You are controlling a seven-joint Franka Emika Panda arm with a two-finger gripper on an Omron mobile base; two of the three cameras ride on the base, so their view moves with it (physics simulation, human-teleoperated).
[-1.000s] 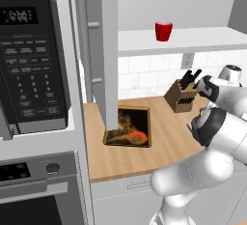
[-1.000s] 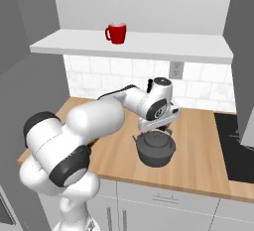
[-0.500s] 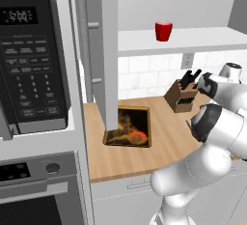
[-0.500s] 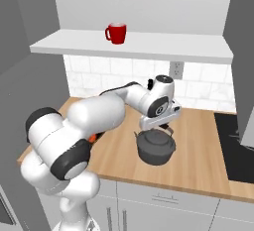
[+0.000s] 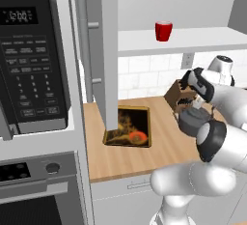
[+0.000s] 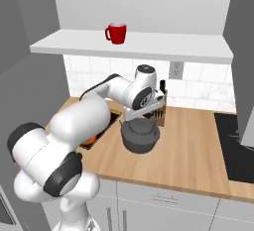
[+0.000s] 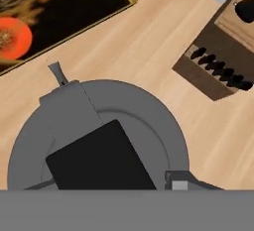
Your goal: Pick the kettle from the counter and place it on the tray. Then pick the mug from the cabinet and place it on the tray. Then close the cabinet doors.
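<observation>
The kettle (image 6: pixel 140 136) is held just above the counter (image 6: pixel 193 155), just in front of a knife block (image 5: pixel 179 95) and to the right of the tray (image 5: pixel 129 126). The gripper (image 6: pixel 144 117) hangs right above the kettle's black handle (image 7: pixel 101 159), its fingers pinching the handle. The red mug (image 6: pixel 116 32) stands on the cabinet shelf (image 6: pixel 149 46) above, with a cabinet door (image 5: pixel 100 50) standing open to the left, beside the microwave (image 5: pixel 31 60).
</observation>
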